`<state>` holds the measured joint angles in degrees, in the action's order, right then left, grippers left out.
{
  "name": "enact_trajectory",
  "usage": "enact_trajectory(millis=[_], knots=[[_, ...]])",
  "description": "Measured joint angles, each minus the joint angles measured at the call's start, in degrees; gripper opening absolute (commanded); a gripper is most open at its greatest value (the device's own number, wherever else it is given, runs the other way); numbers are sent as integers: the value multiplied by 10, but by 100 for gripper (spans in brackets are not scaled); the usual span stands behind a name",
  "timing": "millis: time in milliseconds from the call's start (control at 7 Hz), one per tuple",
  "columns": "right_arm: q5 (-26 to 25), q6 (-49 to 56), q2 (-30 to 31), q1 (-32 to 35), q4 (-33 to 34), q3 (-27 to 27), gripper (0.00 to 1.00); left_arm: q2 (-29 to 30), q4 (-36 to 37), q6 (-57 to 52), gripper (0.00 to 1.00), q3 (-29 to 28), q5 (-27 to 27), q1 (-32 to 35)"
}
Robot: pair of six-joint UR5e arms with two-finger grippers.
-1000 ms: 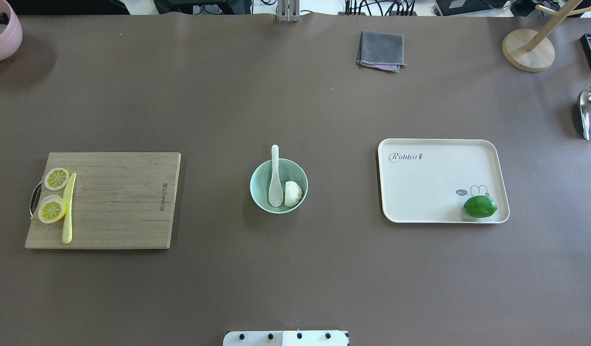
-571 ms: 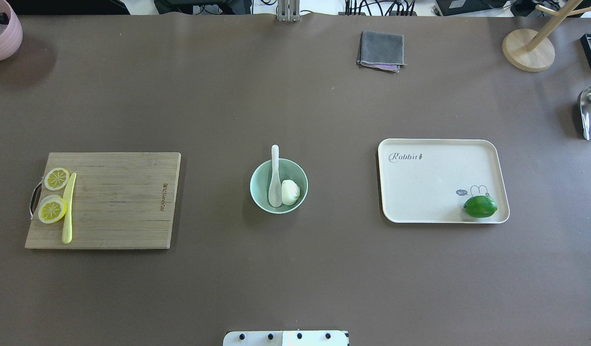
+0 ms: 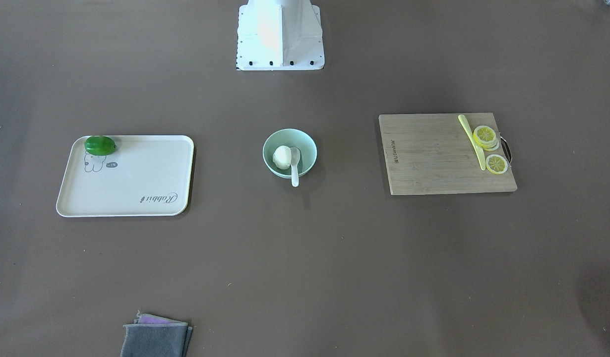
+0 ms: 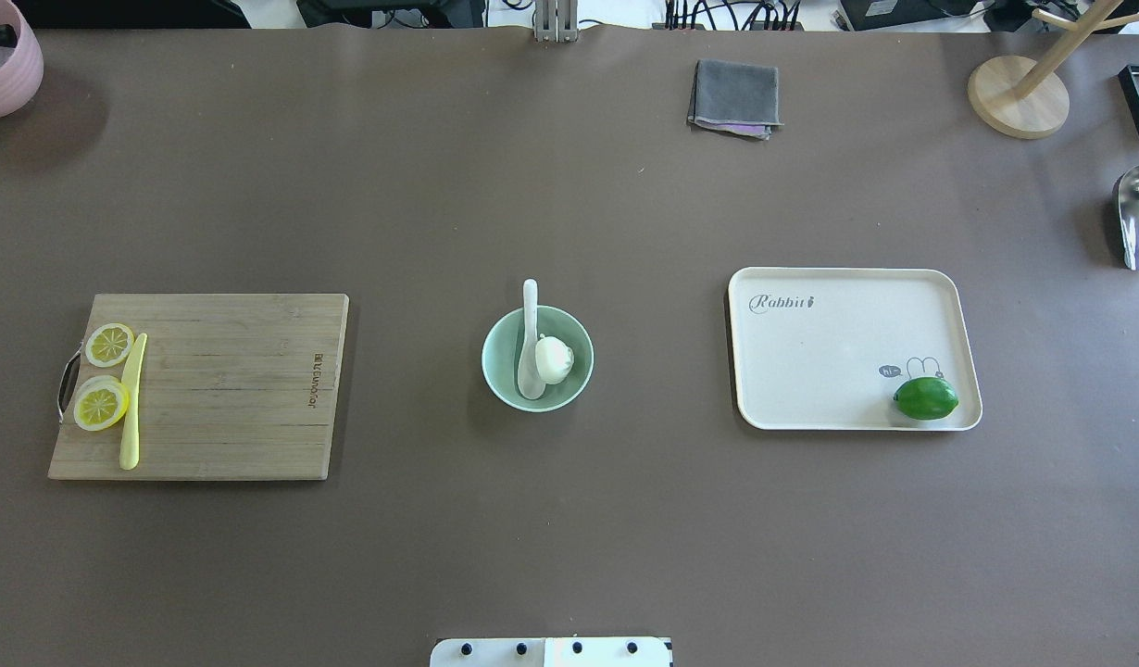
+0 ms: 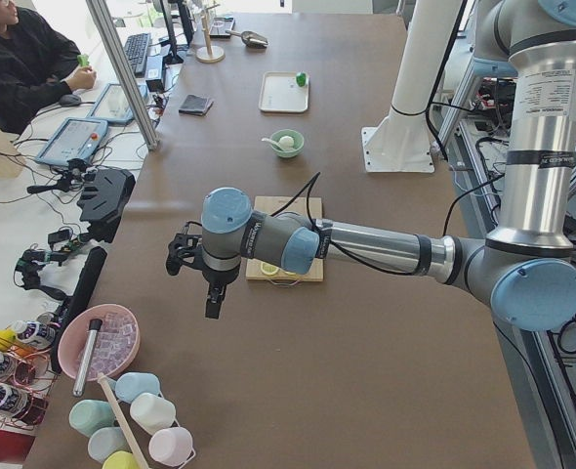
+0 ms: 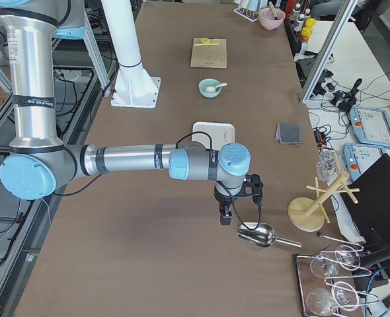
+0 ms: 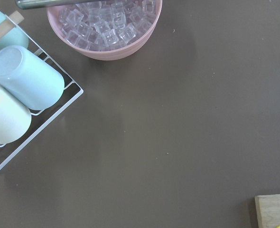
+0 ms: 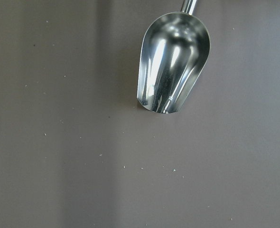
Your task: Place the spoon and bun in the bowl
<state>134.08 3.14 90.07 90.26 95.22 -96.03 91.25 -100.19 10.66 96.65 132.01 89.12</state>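
Bun (image 4: pixel 555 359), pleated white, beside spoon (image 4: pixel 530 320) in bowl (image 4: pixel 494 371); left gripper (image 5: pixel 208 293), right gripper (image 6: pixel 233 210): fingers unclear.

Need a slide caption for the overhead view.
Spoon and bun in the mint bowl, between a cutting board with lemon slices and a tray holding a green fruit.

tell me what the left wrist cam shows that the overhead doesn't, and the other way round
Only the left wrist view: pastel cups lying on a wire rack, and ice cubes filling the pink bowl. Only the overhead: the mint bowl holding the spoon and bun, the tray with a green fruit, and the grey cloth. Both: the pink bowl and the cutting board.
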Motion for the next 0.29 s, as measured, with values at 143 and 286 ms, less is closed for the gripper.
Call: enact_trajectory(millis=[143, 286], knots=[[-1, 0, -2, 0, 0, -1, 100, -1, 0, 1, 98, -1, 0, 0], [-1, -1, -3, 0, 0, -1, 100, -1, 1, 1, 98, -4, 0, 0]])
